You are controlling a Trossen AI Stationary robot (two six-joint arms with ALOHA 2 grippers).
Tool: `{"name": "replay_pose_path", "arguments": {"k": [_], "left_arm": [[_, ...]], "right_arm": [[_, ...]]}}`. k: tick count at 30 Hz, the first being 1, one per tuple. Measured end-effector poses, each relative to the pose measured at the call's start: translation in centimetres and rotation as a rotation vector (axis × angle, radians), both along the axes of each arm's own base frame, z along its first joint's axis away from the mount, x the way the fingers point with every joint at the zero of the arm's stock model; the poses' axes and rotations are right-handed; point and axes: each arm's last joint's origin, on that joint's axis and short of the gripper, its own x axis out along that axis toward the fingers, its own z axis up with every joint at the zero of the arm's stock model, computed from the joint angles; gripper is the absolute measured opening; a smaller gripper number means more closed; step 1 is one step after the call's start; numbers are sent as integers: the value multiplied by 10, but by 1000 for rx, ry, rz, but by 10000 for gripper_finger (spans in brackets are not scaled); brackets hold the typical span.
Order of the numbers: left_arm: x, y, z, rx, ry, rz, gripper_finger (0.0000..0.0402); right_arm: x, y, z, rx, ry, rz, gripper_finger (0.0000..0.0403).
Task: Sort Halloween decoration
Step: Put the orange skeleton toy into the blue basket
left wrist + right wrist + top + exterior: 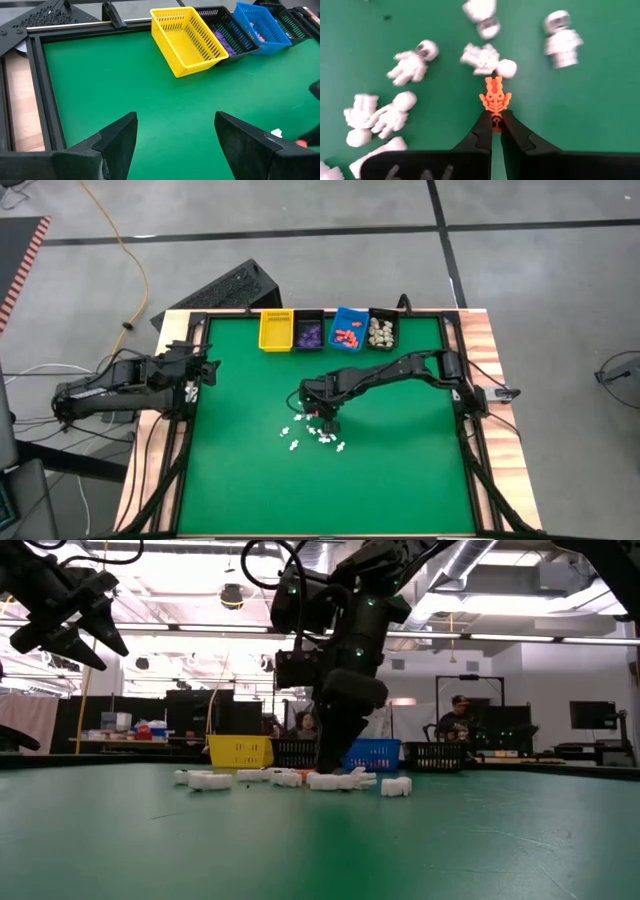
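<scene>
Several white Halloween decoration figures (312,435) lie loose on the green mat at the table's middle, and show close up as white figures (410,65) in the right wrist view. Among them is one orange skeleton figure (495,99). My right gripper (496,122) reaches down into the pile (300,780) and is shut on the orange figure. My left gripper (205,370) hangs open above the table's left edge, with nothing between its fingers (120,135). My right gripper pinches one end of the orange skeleton figure (495,116) between its two fingertips. The fingers slant steeply down from above. The rest of the figure sticks out beyond the tips, beside a white figure (485,59). Whether it is clear of the mat, I cannot tell.
Along the far edge stand a yellow bin (275,330), a black bin with purple pieces (308,333), a blue bin with orange-red pieces (348,330) and a black bin with cream pieces (382,332). A black frame (190,430) borders the mat. People sit in the room beyond.
</scene>
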Motion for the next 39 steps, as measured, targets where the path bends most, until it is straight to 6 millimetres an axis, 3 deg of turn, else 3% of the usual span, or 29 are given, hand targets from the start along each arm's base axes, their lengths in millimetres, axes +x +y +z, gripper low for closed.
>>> {"name": "replay_pose_path", "arguments": {"k": [8, 15, 20, 27, 33, 39], "left_arm": [[0, 0, 0, 0, 0, 0, 256], [0, 0, 0, 1, 3, -4, 256], [0, 0, 0, -1, 5, -5, 256], [0, 0, 0, -3, 2, -3, 256], [0, 0, 0, -4, 2, -3, 256], [0, 0, 0, -3, 2, -2, 256]], "right_arm": [[-11, -37, 50, 8, -40, -85, 38], [-49, -95, 106, -100, -107, -292, 38], [-77, -140, 125, -186, -111, -459, 38], [-98, -188, 118, -191, -85, -629, 54], [-99, -208, 106, -190, -100, -650, 75], [-98, -216, 96, -153, -78, -640, 139]]}}
